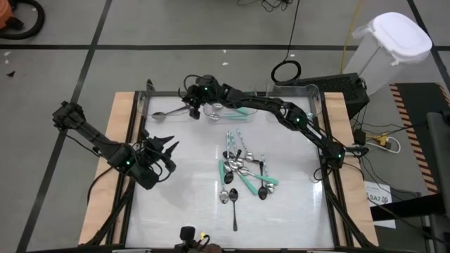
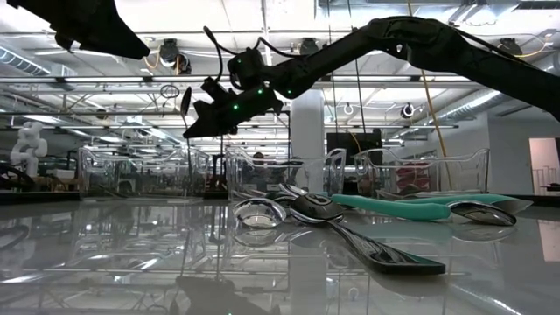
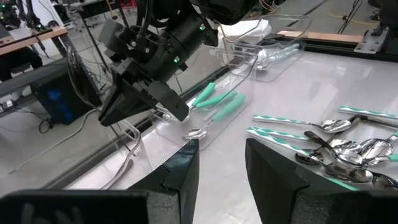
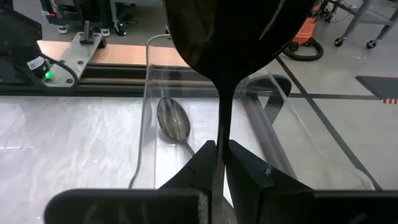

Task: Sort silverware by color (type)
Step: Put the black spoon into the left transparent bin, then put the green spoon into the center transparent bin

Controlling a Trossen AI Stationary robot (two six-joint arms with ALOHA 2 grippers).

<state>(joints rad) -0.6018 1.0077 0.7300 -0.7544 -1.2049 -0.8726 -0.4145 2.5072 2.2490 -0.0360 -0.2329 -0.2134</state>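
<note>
Mostly unsorted: the right gripper (image 1: 191, 104), pinching a dark spoon (image 4: 227, 37) over the eleven o'clock bin (image 1: 169, 105); left gripper (image 1: 163, 149) half-open; pile (image 1: 242, 172) remains mid-desk.

Clear bins (image 1: 309, 98) along table (image 1: 190, 204) far edge.
</note>
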